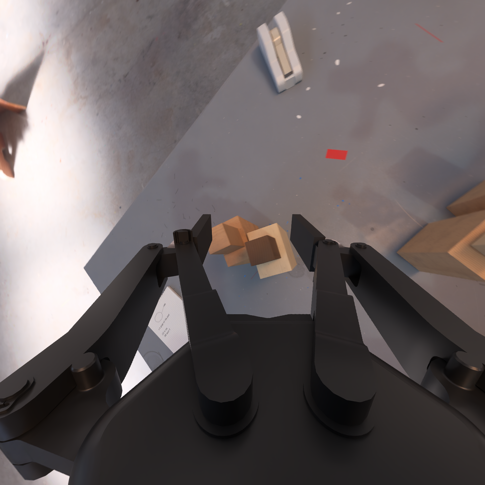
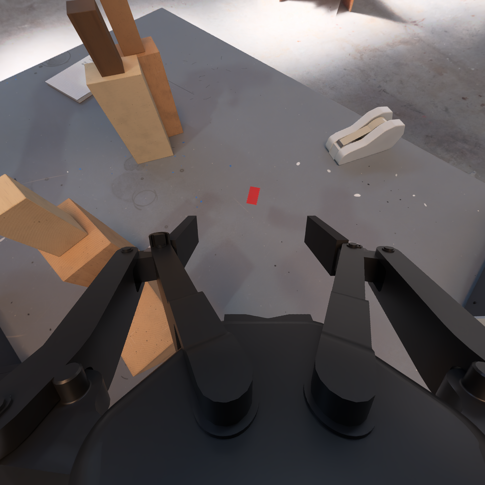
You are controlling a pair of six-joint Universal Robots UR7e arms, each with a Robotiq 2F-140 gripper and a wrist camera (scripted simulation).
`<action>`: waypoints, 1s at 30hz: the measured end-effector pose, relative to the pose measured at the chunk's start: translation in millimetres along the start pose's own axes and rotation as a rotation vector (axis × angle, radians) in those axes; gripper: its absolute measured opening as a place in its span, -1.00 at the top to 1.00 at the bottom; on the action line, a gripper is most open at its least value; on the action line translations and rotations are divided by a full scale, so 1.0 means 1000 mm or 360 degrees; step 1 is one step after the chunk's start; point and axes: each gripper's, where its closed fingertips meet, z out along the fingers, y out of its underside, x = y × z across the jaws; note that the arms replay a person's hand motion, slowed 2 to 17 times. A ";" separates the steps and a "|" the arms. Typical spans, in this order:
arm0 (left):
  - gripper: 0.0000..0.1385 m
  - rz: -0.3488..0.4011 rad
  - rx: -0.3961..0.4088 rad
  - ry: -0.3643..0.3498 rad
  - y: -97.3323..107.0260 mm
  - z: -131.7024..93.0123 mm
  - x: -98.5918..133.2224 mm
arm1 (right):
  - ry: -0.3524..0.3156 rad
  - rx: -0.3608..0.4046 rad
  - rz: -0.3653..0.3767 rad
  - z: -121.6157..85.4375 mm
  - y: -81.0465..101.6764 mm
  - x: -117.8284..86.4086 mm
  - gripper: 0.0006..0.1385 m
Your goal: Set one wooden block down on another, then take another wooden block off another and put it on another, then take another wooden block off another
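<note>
My left gripper (image 1: 252, 228) is open and empty, high above two adjoining stacks. A dark brown block (image 1: 262, 250) stands on a pale block (image 1: 275, 265). Beside them a tan block (image 1: 227, 240) stands on another tan block (image 1: 236, 258). In the right wrist view the same stacks show as the dark brown block (image 2: 95, 39) on the pale block (image 2: 131, 112), with an orange-brown pair (image 2: 160, 86) behind. My right gripper (image 2: 253, 233) is open and empty over bare table. To its left a pale block (image 2: 36, 220) lies on an orange block (image 2: 84, 252); this stack (image 1: 441, 252) is at the left wrist view's right edge.
A white tape dispenser (image 2: 364, 136) stands near the grey table's (image 2: 262, 118) far edge; it also shows in the left wrist view (image 1: 282, 55). A small red mark (image 2: 253, 195) is on the table's middle. A white notepad (image 2: 70, 81) lies behind the tall stacks.
</note>
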 end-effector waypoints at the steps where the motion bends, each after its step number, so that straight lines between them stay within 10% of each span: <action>1: -0.16 -0.0045 -0.0012 -0.0008 0.002 0.005 -0.008 | 0.0000 0.0000 0.0000 0.000 0.000 0.000 -0.53; 11: -0.18 -0.0404 -0.0163 0.0102 0.022 0.057 -0.036 | 0.0001 0.0000 0.0001 0.000 0.000 0.000 -0.53; 30: -0.13 -0.0522 -0.0434 0.0026 0.048 0.104 -0.052 | 0.0006 0.0001 0.0003 0.000 0.000 0.001 -0.52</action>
